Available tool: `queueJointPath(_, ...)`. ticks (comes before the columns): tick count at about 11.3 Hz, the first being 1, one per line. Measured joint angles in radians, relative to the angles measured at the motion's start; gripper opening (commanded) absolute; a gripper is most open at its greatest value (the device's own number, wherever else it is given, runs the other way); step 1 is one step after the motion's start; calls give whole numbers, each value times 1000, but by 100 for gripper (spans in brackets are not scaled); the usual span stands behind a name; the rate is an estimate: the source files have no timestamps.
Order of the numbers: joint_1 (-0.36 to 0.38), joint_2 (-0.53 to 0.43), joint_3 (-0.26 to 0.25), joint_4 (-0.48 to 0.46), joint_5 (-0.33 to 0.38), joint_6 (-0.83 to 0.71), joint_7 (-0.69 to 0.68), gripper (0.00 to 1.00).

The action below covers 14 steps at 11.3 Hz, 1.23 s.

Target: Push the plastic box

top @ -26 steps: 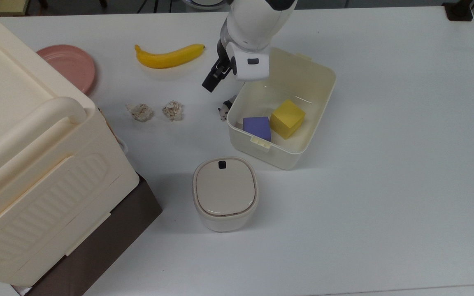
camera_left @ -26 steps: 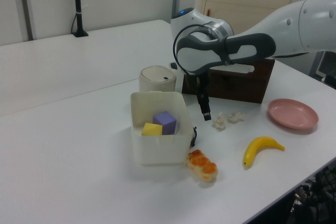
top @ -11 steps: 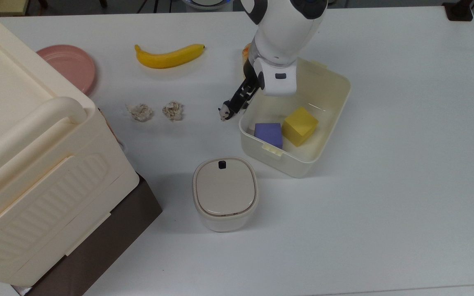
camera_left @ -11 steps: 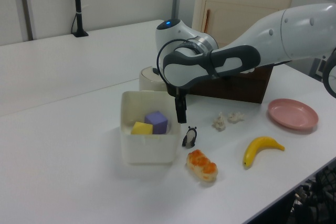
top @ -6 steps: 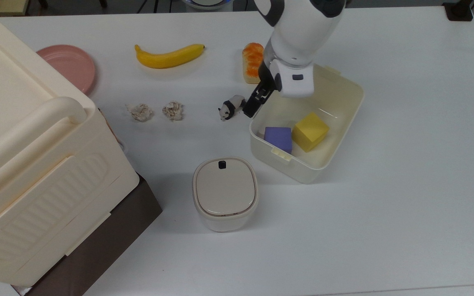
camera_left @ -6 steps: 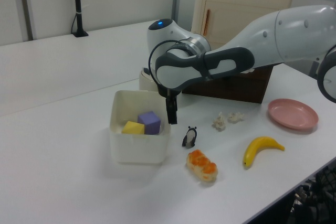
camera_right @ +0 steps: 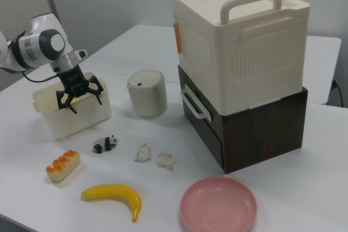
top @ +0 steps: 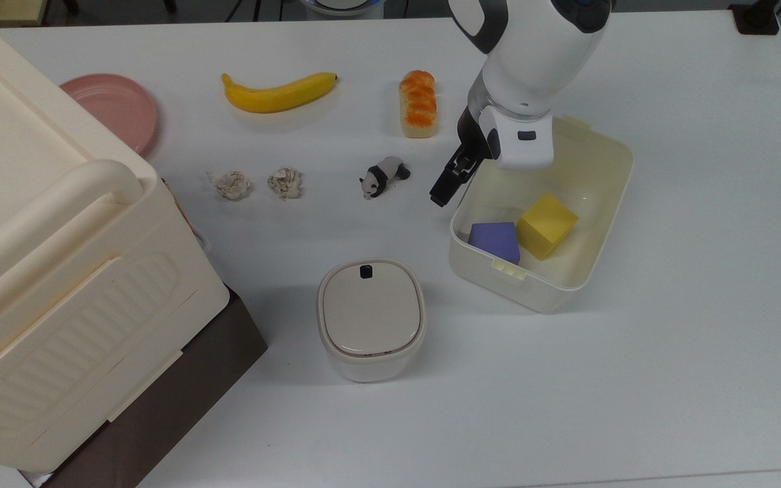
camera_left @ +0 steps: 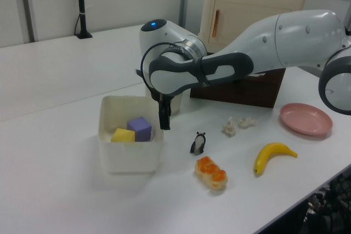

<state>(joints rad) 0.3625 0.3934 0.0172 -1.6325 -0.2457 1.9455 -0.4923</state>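
And the lidless cream-white rectangular plastic box (top: 570, 271) is on the move again — it has slid further toward the top view's right, well clear now of the small black-and-white panda figurine (top: 382, 177) it was crowding a couple of seconds ago, and the orange-glazed bread roll (top: 417, 103) that the arm was covering is out in the open. The two-finger gripper (top: 446, 184) sits low at the box's long wall on the top view's left, right against the rim, and in the right view its dark fingers (camera_right: 61, 97) stand spread apart, holding nothing. Inside, the purple cube (top: 494, 240) and yellow cube (top: 545, 226) ride along side by side. The box now rests on the white table (top: 668, 339), to the right of the round-cornered cream canister with the beige lid (top: 370, 318) in the top view, with open table beyond it. That steady travel tells me the push is working and well underway; more room remains on that side if it carries on.
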Motion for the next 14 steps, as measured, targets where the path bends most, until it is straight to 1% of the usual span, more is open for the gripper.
queueJointPath(4,-9,-9,-1,25,0,1,5,100)
queueJointPath(5,-24,-35,-2,26,0,1,5,100)
queueJointPath(7,-81,-131,-2,1,0,-8,9,100)
queueJointPath(8,-120,-194,-2,-11,3,-51,14,100)
queueJointPath(9,-166,-258,-1,-17,34,-99,39,100)
queueJointPath(11,-281,-367,-1,-24,161,-137,94,100)
queueJointPath(12,-328,-402,-2,-23,201,-166,148,100)
queueJointPath(13,-357,-421,-1,-17,221,-193,247,100)
queueJointPath(14,-370,-430,-1,-3,237,-202,375,100)
